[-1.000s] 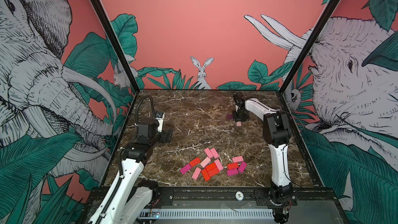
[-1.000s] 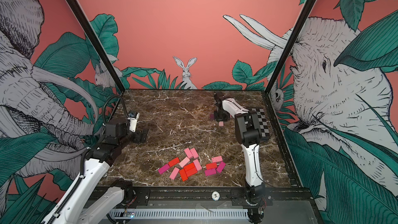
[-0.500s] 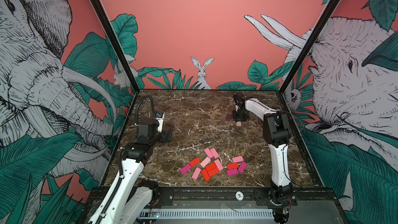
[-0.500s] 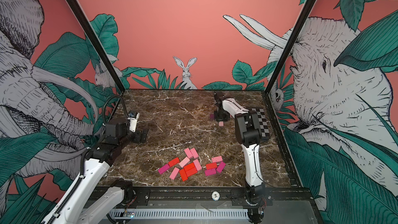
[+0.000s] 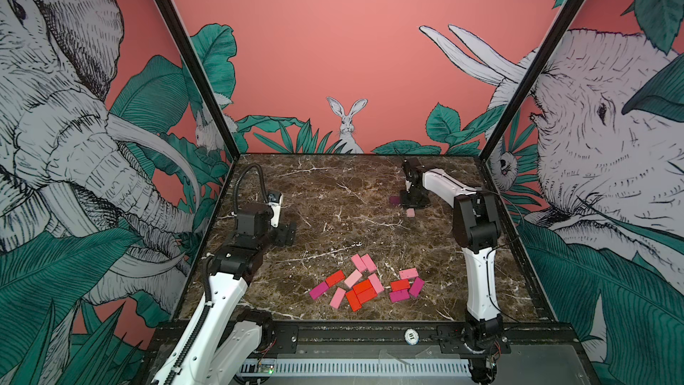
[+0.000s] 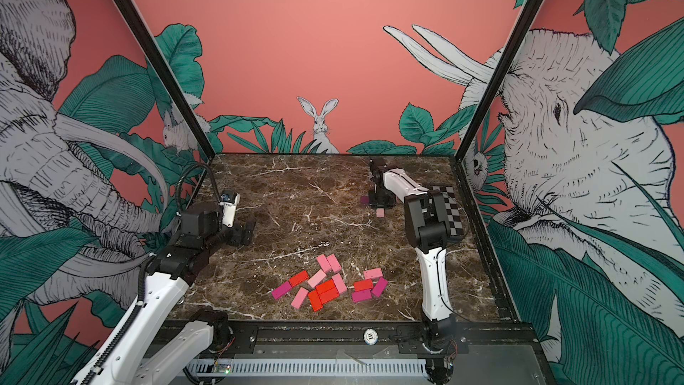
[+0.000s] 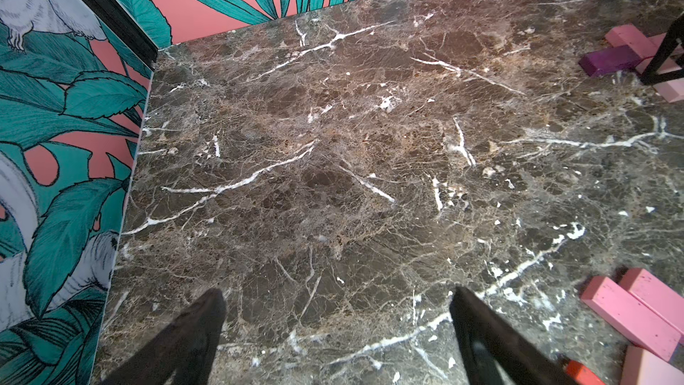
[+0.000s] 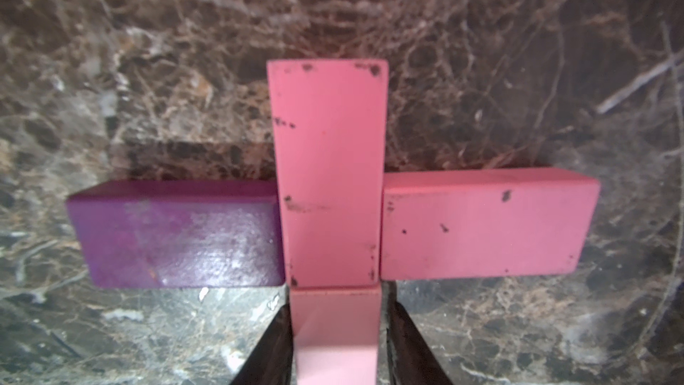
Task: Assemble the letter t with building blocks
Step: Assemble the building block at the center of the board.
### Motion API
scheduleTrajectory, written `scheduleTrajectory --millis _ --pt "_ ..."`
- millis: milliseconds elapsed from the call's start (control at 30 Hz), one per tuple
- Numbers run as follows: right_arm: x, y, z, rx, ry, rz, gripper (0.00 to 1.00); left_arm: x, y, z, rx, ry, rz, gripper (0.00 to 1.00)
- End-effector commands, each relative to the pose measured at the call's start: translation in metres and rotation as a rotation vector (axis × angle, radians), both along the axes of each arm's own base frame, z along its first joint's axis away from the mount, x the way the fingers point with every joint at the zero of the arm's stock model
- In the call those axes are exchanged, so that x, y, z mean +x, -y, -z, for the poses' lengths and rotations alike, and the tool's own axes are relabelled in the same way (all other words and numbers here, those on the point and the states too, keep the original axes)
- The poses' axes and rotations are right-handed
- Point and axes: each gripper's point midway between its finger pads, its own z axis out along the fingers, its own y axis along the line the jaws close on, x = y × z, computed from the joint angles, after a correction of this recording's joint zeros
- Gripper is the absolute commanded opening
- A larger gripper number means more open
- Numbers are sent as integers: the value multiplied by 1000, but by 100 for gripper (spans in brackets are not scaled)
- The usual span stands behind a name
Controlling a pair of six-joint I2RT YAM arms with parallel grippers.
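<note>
**Where the right pincer (image 8: 337, 309) reaches, four blocks lie in a cross**

Seen from the right wrist, a pink centre block (image 8: 327, 172) lies flat on the marble surface (image 8: 148, 50). A purple block (image 8: 177, 235) touches one of its long sides. A pink side block (image 8: 485, 224) touches the opposite side, and both lie crosswise to it. A pale block (image 8: 335, 346) butts against the end nearest the pincer, in line with the centre block, and lies between the fingers (image 8: 274, 346). One finger touches the pale block and the other looks a hair off it, so I cannot tell whether the pincer grips it or stands just clear. In both top views the cross sits right of the middle of the surface, near the back wall, and the pincer hides most of it.

The pile (image 5: 366, 287) of red, pink and magenta blocks lies loose near the front edge, about midway across and well apart from the cross. The left pincer (image 7: 337, 327) hangs at the left side of the surface, its jaws spread wide and empty.
</note>
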Motion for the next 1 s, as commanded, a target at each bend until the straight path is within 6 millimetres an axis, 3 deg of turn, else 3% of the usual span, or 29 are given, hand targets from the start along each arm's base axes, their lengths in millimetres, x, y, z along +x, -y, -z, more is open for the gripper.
scheduleTrajectory --millis 0,200,367,600,767,967 --pt "-11 3 16 -4 -49 8 42 -2 0 -2 -2 -2 5 97" --pt "-11 -5 8 47 -25 -12 54 -2 0 -2 0 -2 6 97" --pt "-10 -6 -10 59 13 -31 66 -2 1 -2 -2 -1 7 97" --pt "-18 -2 -40 57 47 -51 74 -2 0 -3 0 -1 6 97" --pt "-38 4 -64 57 71 -83 75 -3 0 -3 -1 2 3 97" --pt "-90 -2 -85 132 56 -241 74 -2 -1 -1 7 -5 2 97"
